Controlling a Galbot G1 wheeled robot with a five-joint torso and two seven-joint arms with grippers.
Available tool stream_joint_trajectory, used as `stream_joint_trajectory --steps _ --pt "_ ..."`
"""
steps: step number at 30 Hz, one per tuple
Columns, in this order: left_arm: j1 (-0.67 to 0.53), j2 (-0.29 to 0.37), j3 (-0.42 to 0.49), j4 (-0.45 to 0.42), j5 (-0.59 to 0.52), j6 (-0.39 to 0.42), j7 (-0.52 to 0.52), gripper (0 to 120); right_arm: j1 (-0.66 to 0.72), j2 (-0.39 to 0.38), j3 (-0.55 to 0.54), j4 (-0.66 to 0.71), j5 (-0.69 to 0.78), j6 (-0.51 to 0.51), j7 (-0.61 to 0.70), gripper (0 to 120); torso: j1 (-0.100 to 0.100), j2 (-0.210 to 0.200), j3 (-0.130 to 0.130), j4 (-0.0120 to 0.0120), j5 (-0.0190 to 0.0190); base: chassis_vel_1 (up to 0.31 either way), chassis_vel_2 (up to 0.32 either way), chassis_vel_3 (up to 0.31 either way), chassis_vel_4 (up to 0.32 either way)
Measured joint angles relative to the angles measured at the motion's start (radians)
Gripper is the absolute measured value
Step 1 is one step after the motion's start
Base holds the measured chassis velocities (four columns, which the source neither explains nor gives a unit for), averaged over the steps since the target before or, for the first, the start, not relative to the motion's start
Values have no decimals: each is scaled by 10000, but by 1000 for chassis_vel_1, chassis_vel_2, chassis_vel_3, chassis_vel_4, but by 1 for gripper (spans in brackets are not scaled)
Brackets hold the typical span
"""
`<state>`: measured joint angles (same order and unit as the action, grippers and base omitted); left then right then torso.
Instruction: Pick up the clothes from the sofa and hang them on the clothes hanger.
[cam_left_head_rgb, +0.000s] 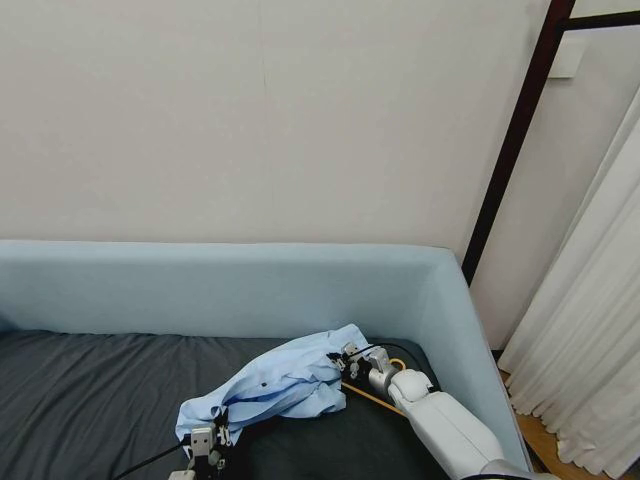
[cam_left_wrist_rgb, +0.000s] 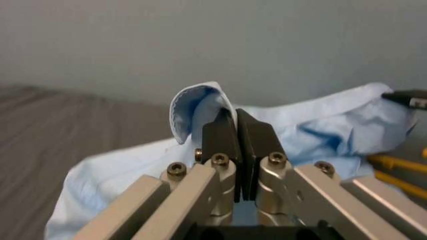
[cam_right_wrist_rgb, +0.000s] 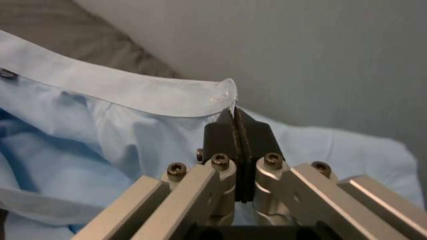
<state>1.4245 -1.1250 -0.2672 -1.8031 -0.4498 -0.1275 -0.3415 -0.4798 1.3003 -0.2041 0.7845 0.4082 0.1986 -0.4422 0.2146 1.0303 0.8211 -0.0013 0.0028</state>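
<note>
Both jaws are clenched on the shirt (cam_left_head_rgb: 285, 385): left gripper (cam_left_wrist_rgb: 235, 114) at one end, right gripper (cam_right_wrist_rgb: 233, 114) on a hemmed edge. Raise both evenly off the sofa (cam_left_head_rgb: 250, 290), so neither pinch slips.

head: high, farther back, looking forward and down over sofa (cam_left_head_rgb: 250, 290) | left wrist: close behind left gripper (cam_left_wrist_rgb: 233, 114), facing sofa back | right wrist: close behind right gripper (cam_right_wrist_rgb: 232, 114) | shared by all: shirt (cam_left_head_rgb: 290, 380)
</note>
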Motion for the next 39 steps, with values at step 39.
stream_joint_trajectory --steps 39 --pt "-4973 6132 -2172 -3476 -4529 -1049 2096 0 -3462 -6457 5097 13605 4873 -444 4250 0 0 0 -2 2 -2 0 0 0 0"
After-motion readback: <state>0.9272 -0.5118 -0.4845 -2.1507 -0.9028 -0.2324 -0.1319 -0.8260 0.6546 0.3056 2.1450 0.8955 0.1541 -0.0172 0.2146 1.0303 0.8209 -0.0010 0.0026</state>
